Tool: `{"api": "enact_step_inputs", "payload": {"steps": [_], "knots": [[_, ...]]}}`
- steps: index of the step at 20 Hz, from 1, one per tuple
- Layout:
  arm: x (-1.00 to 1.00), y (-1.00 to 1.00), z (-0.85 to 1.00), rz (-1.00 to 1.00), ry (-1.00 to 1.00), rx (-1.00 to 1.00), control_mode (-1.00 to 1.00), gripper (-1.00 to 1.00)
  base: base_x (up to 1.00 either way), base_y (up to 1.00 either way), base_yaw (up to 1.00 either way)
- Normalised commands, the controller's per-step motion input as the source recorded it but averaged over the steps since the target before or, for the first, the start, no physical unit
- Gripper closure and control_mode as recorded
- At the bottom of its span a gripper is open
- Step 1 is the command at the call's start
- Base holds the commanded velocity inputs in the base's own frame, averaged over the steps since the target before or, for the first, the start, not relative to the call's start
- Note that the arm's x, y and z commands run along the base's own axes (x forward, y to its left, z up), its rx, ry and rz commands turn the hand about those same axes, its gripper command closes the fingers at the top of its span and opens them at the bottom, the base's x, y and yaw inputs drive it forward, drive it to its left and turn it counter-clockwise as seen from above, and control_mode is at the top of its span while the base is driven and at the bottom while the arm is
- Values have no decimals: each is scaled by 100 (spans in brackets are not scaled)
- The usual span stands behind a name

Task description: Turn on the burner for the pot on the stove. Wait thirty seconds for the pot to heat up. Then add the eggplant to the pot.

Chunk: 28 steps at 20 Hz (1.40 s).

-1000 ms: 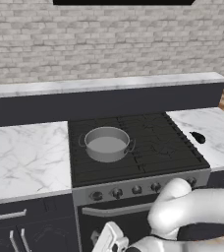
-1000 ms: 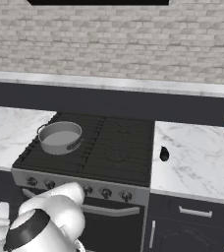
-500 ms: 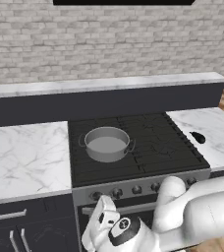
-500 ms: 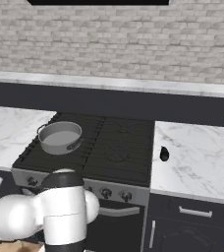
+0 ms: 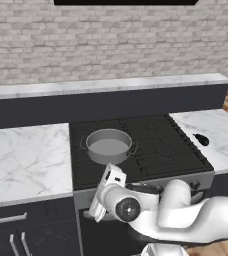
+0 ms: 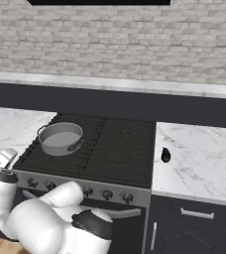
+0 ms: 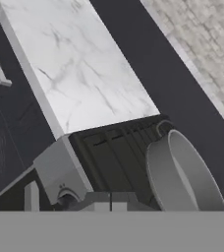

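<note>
The white arm has swung up from low in the frame, bringing its closed, empty gripper [image 5: 107, 184] to the stove's grey front strip of round dark knobs [image 6: 80, 189], so the burner step is probably starting. The squat grey metal pot [image 5: 109, 146] sits centre-left on the black gas stove [image 5: 161, 145]. The small black eggplant [image 6: 165, 155] lies on the right-hand marble counter [image 6: 204, 163].

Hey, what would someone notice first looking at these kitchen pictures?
The white arm sprawls low across the stove front, its shut gripper up near the front-left corner. A grey pot sits on the left burner. A small dark eggplant lies on the right counter.
</note>
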Motion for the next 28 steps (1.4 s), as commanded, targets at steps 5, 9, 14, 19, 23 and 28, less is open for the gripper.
{"api": "enact_step_inputs", "payload": {"steps": [5,9,14,19,23,28], "knots": [[2,-11,9,0,14,0,-100,100,0,0,0],[6,-5,11,0,10,0,-100,100,0,0,0],[0,0,9,0,3,0,-100,100,0,0,0],[0,0,3,0,0,0,-100,100,0,0,0],[0,0,0,0,0,0,-100,100,0,0,0],[0,0,0,0,0,0,-100,100,0,0,0]]}}
